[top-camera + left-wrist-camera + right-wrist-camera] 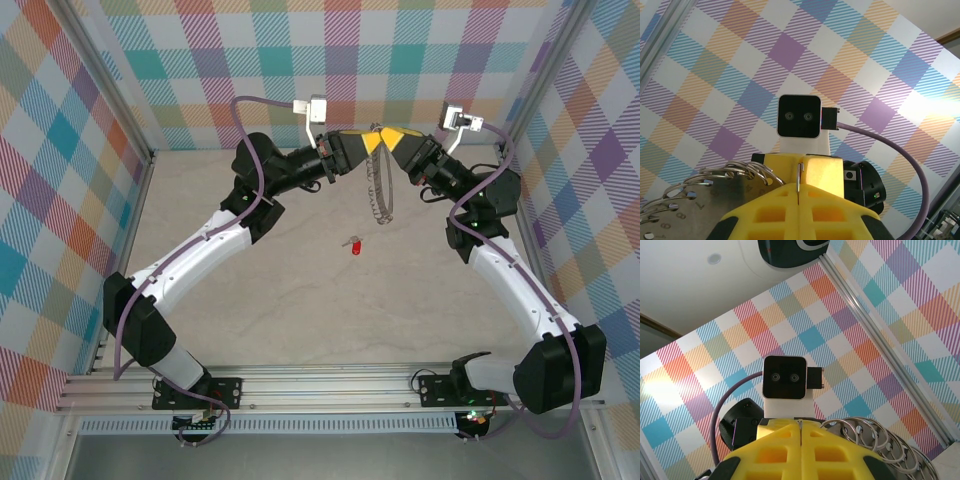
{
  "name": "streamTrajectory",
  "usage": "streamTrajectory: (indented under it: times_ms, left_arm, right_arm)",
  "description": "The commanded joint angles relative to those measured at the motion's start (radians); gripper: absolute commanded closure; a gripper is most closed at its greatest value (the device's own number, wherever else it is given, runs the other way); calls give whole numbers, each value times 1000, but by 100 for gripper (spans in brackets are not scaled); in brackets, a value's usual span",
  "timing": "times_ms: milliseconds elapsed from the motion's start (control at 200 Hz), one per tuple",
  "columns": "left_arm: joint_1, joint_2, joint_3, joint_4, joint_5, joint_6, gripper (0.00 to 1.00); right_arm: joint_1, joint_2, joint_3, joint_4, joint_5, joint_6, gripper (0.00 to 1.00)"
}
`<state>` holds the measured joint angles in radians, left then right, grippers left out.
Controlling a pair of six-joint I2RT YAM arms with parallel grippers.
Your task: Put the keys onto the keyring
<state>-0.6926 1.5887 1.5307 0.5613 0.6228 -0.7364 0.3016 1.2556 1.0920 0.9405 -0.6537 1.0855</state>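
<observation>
1. Top external view: left fingers [371, 145] and right fingers [406, 138] both pinch the keyring [381, 192], which hangs between them. The key [352, 244] lies on the tabletop [300, 300], apart from it.
2. Left wrist view: left fingers [770, 210] are shut on a thin wire of the keyring [715, 187].
3. Right wrist view: right fingers [835, 450] are pressed together beside the keyring [875, 437]. One arm should hold it steady while the other fetches the key.

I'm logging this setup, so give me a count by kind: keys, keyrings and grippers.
key with red tag: 1
keyring: 1
grippers: 2, the left gripper and the right gripper
total: 4
</observation>
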Motion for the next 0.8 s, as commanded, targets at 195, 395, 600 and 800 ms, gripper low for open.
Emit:
streamTrajectory:
  times_ms: [195, 395, 600, 800]
  left_arm:
    - [-22, -41, 37, -73, 17, 164, 100]
    - [-21, -108, 85, -356, -14, 453, 100]
    - [-21, -146, 114, -535, -39, 701, 100]
    - [-22, -184, 99, -584, -76, 837, 100]
  right_arm:
    - [-10, -61, -8, -106, 29, -59, 50]
    - [-75, -160, -69, -300, 79, -109, 29]
    - [-100, -246, -157, -438, 122, -151, 27]
    - [-109, -301, -199, -541, 149, -196, 25]
